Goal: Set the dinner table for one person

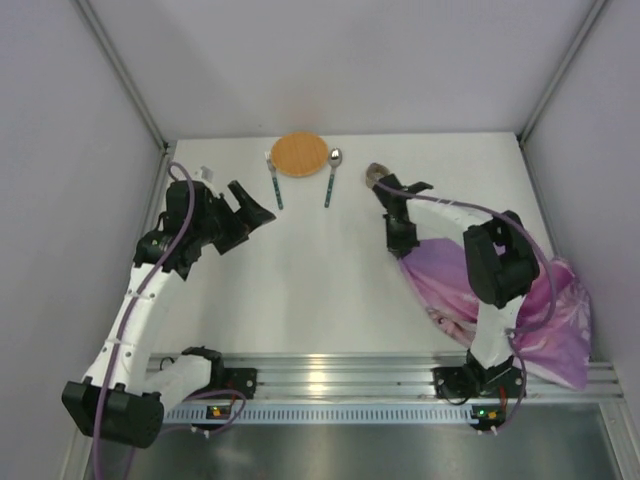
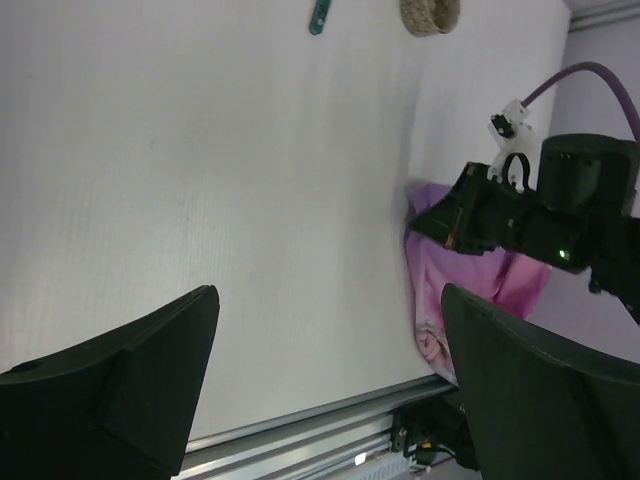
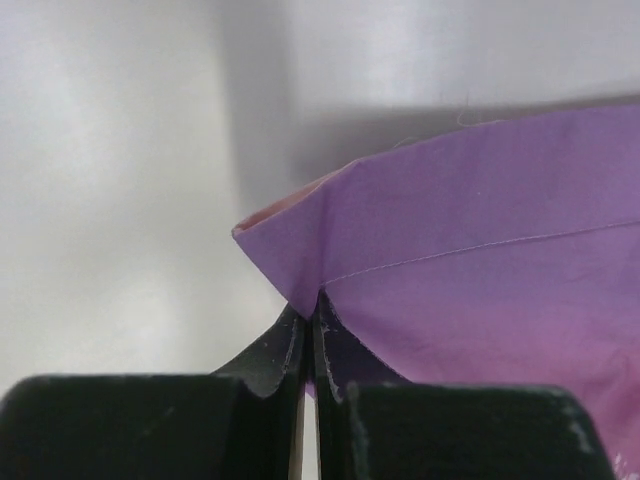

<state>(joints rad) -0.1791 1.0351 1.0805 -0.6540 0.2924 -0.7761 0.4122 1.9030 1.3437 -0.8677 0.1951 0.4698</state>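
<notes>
The plain white dinner table [image 1: 320, 275] has a ribbed aluminium edge rail [image 1: 350, 378].

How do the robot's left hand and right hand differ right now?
The left hand is open wide, while the right hand is shut. The left hand holds nothing and sits over bare dinner table; the right hand pinches a corner of the purple placemat. Both are black.
</notes>
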